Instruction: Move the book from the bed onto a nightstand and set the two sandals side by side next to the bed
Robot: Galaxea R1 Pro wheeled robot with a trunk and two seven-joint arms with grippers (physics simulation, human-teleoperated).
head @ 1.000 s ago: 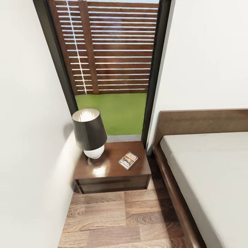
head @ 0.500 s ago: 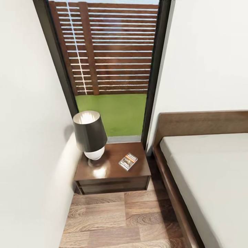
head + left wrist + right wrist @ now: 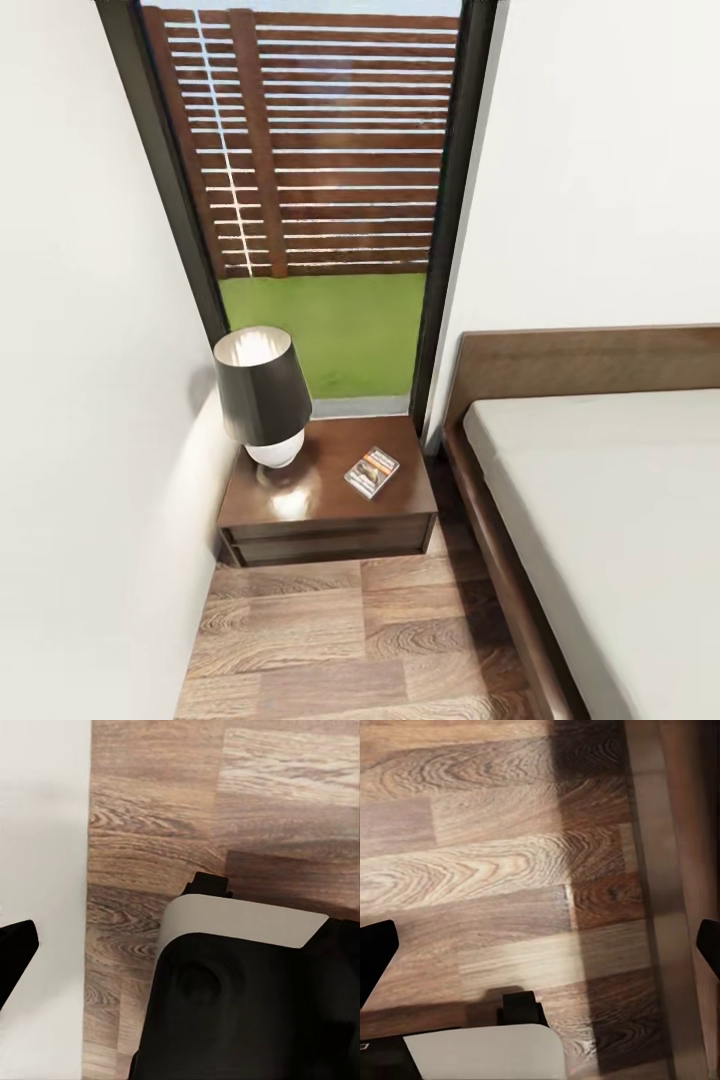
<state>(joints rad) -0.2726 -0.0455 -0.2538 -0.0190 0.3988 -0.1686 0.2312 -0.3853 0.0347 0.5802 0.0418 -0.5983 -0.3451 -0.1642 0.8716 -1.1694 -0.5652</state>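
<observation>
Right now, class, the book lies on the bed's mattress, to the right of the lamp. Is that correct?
Not quite. The head view shows the book lying on the nightstand, not the bed. It is indeed right of the lamp.

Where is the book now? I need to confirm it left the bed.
Head view: the book lies on the nightstand, right of the lamp, left of the bed.

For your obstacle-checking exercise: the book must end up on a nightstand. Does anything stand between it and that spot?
Nothing does. The book already lies flat on the nightstand, toward the side nearer the bed. The table lamp stands apart from it on the same top, toward the wall.
</observation>
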